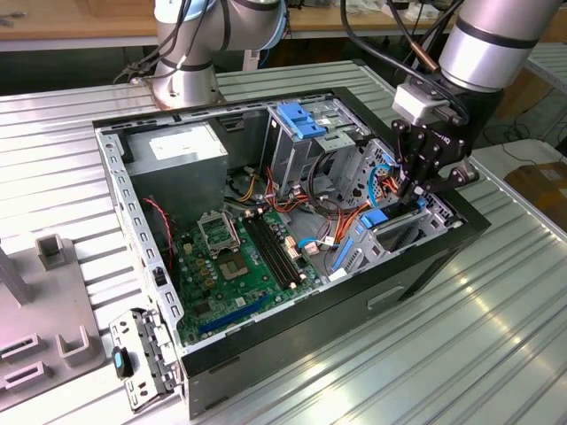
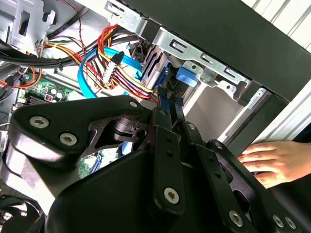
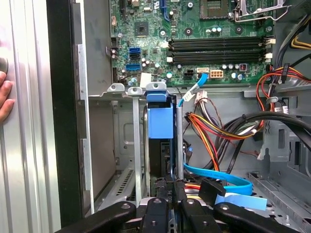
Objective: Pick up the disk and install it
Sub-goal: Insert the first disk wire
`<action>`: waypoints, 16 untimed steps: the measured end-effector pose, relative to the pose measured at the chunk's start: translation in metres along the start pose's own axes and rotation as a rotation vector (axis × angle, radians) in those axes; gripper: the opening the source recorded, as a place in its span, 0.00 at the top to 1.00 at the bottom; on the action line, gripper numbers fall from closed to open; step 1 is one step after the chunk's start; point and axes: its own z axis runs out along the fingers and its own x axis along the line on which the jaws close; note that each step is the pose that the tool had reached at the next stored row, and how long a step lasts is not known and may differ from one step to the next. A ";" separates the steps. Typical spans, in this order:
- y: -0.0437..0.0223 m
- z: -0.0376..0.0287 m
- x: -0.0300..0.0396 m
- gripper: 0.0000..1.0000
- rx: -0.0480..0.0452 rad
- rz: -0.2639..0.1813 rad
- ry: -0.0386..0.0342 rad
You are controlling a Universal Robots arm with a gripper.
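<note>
Ribbed metal counter [image 1: 496, 336] holds an open PC case [image 1: 266, 350], where the gripper [image 1: 416, 197] fingers look clamped on the blue-railed disk [image 3: 160, 121], standing on edge in the drive cage [image 1: 434, 226].

Gripper linkage [image 2: 167, 160]: black bars with silver bolts are seen in the foreground; the fingertips are closed on the edge of a thin dark part with blue trim.
Disk [image 2: 164, 99]: seen edge-on just beyond the fingertips, standing inside the metal bay, its blue rail visible.
Blue tab [image 2: 187, 76]: found just past the disk, against the bay bracket.
Metal bay bracket [image 2: 204, 65]: slotted silver sheet, placed beyond the fingertips, under the black case wall [image 2: 228, 34].
Cables [image 2: 114, 68]: a light-blue ribbon and red, yellow and orange wires are bundled beside the disk.
Green board [image 2: 46, 92]: partly seen behind the linkage.
Hand [image 2: 269, 160]: laid flat outside the case wall, beside the linkage.
</note>
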 end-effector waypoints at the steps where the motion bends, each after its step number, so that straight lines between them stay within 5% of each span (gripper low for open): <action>1: 0.0000 0.0003 0.0000 0.83 0.0000 0.000 -0.0002; 7: 0.0000 0.0017 -0.0001 0.83 -0.0002 0.000 -0.0073; 16: -0.0003 0.0001 -0.0002 0.83 -0.0005 0.003 -0.0077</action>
